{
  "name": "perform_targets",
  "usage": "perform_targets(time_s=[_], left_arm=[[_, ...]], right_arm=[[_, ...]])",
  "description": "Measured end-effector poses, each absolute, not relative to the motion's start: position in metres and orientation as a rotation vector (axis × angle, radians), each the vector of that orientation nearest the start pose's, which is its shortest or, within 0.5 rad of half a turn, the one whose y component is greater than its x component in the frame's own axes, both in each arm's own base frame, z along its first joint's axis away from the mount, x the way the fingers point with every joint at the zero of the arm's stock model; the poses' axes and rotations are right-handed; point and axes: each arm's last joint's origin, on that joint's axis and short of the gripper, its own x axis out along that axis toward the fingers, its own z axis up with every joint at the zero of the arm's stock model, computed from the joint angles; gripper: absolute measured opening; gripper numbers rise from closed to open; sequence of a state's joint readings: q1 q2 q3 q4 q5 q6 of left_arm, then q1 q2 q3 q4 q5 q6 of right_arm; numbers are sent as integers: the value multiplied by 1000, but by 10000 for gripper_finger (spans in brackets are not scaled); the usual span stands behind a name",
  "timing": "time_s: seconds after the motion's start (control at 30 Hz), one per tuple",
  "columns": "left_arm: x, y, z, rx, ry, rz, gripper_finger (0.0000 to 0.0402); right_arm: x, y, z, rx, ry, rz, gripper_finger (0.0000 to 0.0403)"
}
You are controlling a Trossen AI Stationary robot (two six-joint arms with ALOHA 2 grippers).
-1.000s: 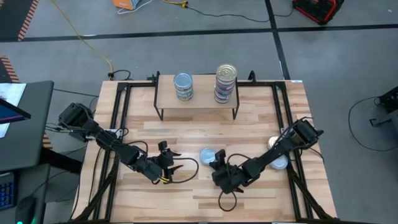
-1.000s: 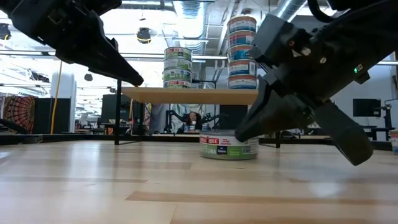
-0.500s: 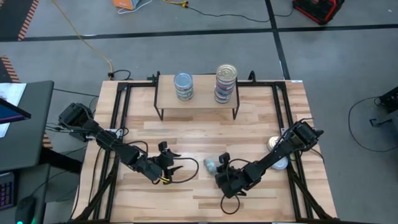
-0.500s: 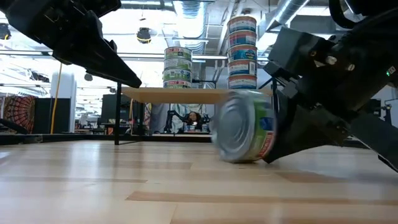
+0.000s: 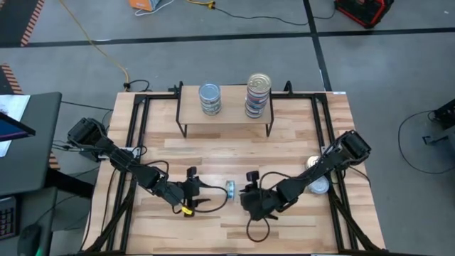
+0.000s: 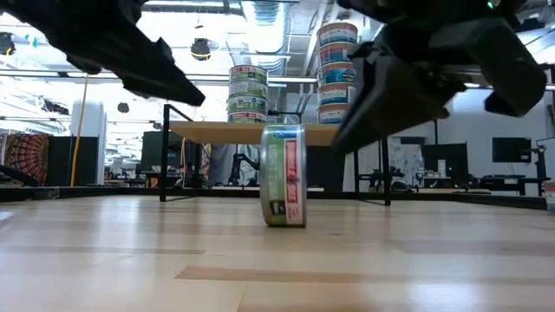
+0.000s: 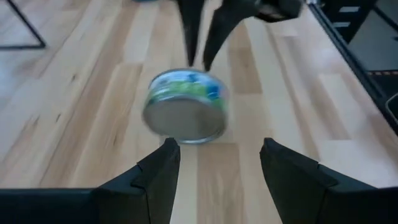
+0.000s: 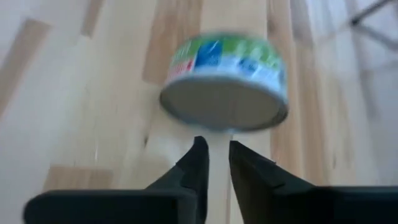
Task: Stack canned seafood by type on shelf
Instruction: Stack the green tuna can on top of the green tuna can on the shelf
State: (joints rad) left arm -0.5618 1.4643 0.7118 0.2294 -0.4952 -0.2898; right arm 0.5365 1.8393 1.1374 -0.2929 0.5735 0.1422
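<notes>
High view: a green-labelled tuna tin (image 5: 230,188) stands on its edge on the wooden table (image 5: 213,153), between the two grippers near the front. The left gripper (image 5: 197,192) sits just left of it, fingers spread wide with nothing between them. The right gripper (image 5: 248,190) sits just right of it, fingers nearly closed and empty. On the shelf (image 5: 224,112) at the far side stand two stacks of tins (image 5: 210,99) (image 5: 258,95). Two more tins (image 5: 317,178) lie by the right edge.
</notes>
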Motion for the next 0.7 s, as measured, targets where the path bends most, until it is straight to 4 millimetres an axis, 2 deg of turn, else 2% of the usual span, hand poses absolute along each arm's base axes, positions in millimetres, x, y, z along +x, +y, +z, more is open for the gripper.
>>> perform_targets(time_s=[0.13, 0.27, 0.43, 0.57, 0.7], left_arm=[[269, -138, 210, -21, 463, 4, 219], [278, -130, 217, -33, 486, 9, 236], [281, -124, 217, -33, 488, 25, 263], [279, -122, 213, -25, 540, 26, 271], [277, -122, 209, -41, 578, 15, 268]], right_arm=[[319, 162, 163, -324, 922, -175, 140], [322, 151, 162, -218, 935, -248, 205], [318, 147, 159, -233, 1001, -231, 282], [318, 147, 161, -288, 1019, -206, 313], [327, 146, 173, -363, 1016, -157, 317]])
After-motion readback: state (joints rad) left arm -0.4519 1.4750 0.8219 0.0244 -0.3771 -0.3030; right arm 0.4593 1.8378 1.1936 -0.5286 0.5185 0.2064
